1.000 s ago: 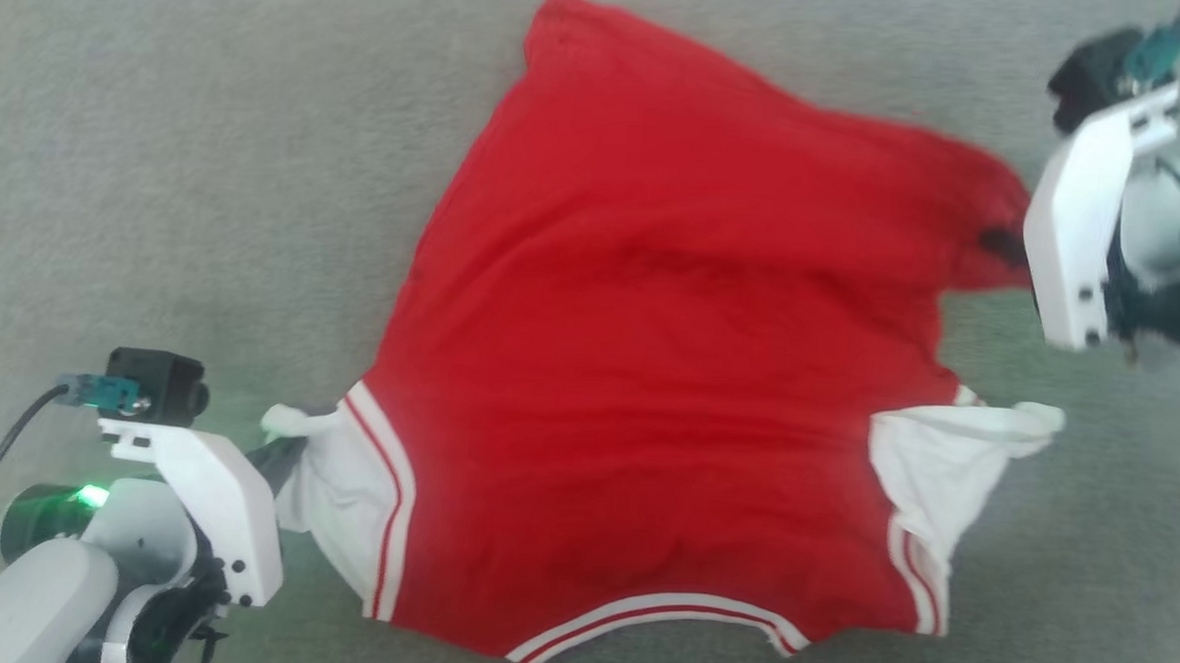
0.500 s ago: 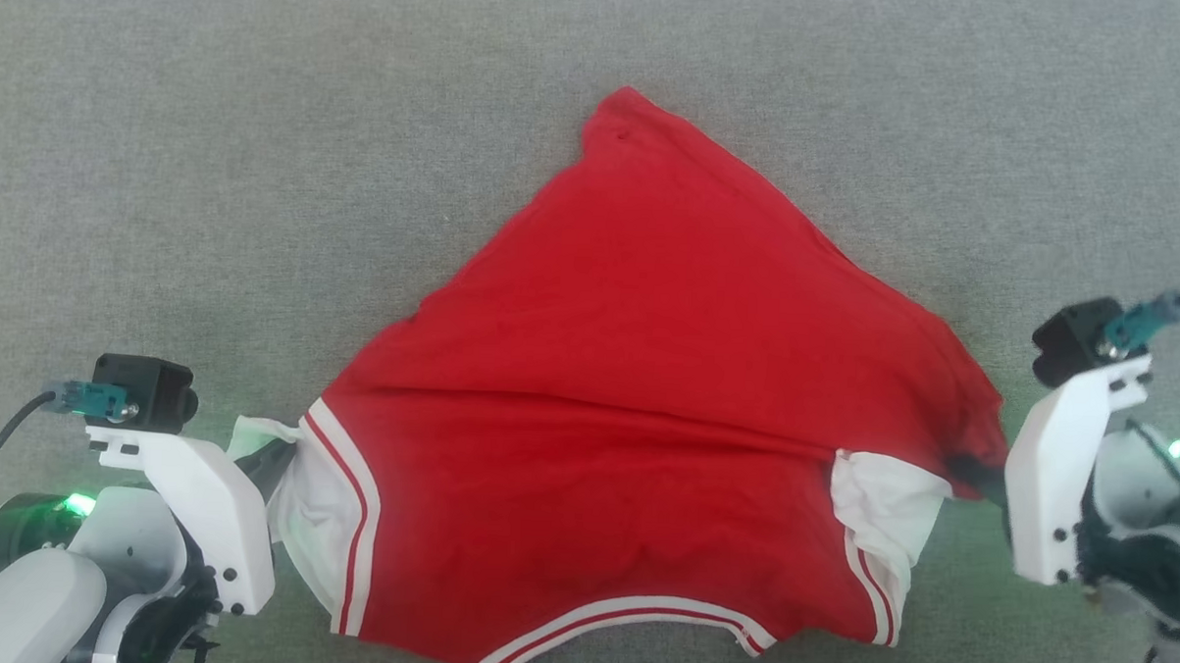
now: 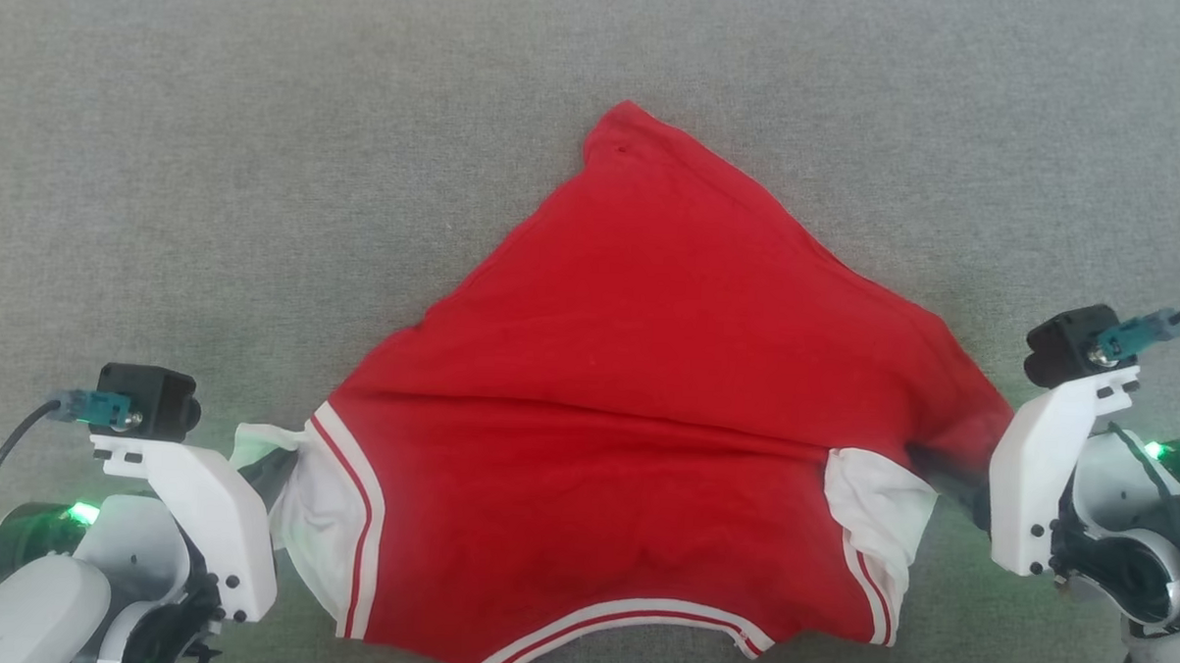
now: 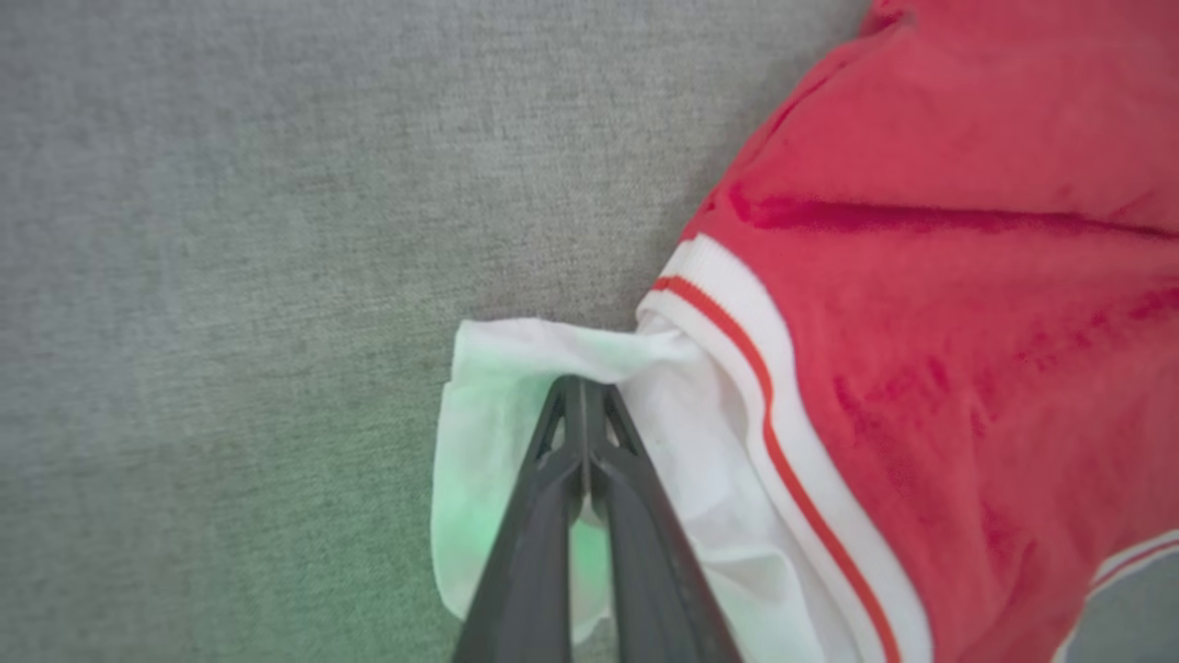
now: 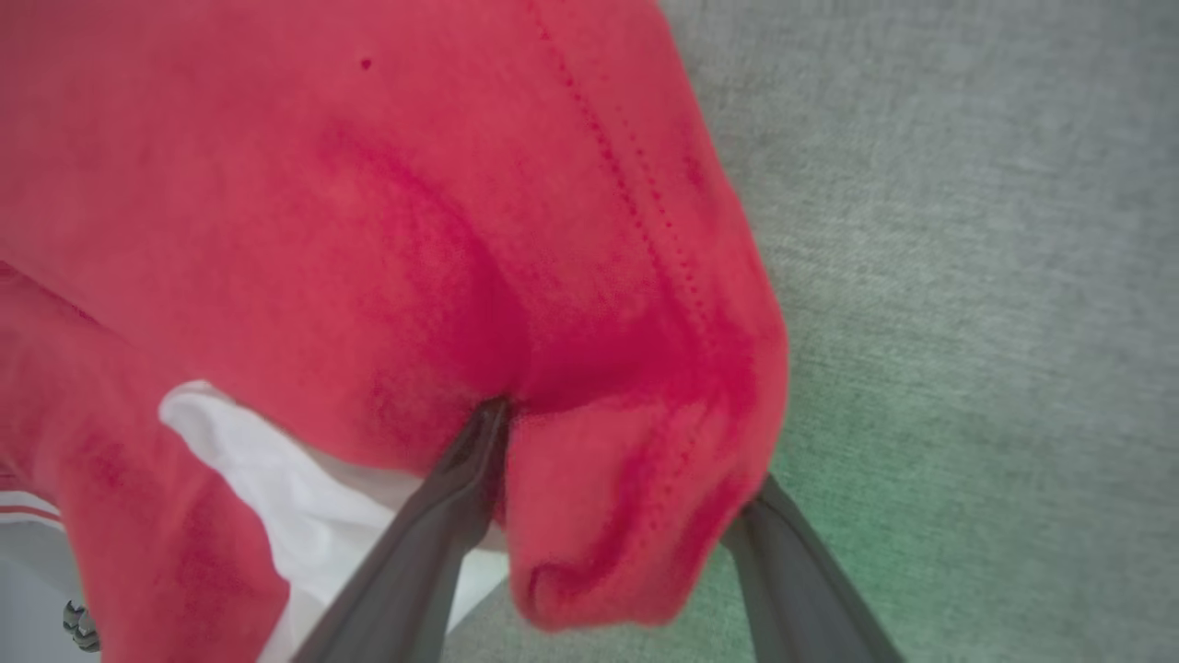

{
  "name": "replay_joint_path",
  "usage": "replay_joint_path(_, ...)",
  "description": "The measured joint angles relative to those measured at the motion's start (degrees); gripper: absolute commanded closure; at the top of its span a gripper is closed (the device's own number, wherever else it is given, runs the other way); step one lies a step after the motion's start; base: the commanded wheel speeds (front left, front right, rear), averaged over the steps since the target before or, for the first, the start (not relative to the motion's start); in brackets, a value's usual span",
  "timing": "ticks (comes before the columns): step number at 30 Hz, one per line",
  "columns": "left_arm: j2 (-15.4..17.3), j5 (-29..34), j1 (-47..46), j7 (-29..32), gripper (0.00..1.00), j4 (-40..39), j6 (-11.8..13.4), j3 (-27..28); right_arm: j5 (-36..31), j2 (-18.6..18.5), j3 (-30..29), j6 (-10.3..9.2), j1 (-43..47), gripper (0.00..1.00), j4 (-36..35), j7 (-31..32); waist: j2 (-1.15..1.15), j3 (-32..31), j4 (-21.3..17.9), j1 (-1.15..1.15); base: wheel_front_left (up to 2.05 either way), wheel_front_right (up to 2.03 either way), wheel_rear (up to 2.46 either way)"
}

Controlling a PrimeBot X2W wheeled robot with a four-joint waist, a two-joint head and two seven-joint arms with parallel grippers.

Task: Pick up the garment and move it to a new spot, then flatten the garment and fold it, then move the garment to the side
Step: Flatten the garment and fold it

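garment [image 3: 636,412]: spread centre-to-lower frame on grey surface [image 3: 213,161] | left gripper [image 4: 582,396]: clamped on white sleeve [image 4: 488,368], lower left, likely anchoring it for flattening | right gripper [image 5: 626,451]: jaws apart, red corner [image 5: 599,525] loose between, lower right

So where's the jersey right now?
In the head view, the garment lies spread mid-frame on the grey surface, its white sleeve pinched by the left gripper, its red corner between the open fingers of the right gripper.
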Motion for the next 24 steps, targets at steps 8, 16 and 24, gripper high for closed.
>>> replay_joint_path(8, -0.33, -0.31, 1.16, -0.25, 1.0, -0.13, 0.12, -0.24, -0.27, -0.6, -2.83, -0.11, 0.46, 0.0, -10.14, 1.13, 0.0, -1.1, 0.16, 0.0, 0.0, 0.0, 0.0)
replay_joint_path(16, -1.05, -0.31, 1.36, -0.62, 1.0, -0.58, 0.25, -0.78, -1.98, -0.49, -2.52, -0.11, -3.63, 0.0, -18.96, 0.98, 0.0, -1.25, 1.35, 0.0, 0.0, 0.0, 0.0)
replay_joint_path(24, -2.63, 0.24, -0.23, -0.69, 1.0, -0.21, -0.76, -2.08, -1.96, -1.49, 7.72, -0.12, -19.36, 0.0, -6.94, -4.7, 0.0, 0.01, 3.67, 0.0, 0.0, 0.0, 0.0)
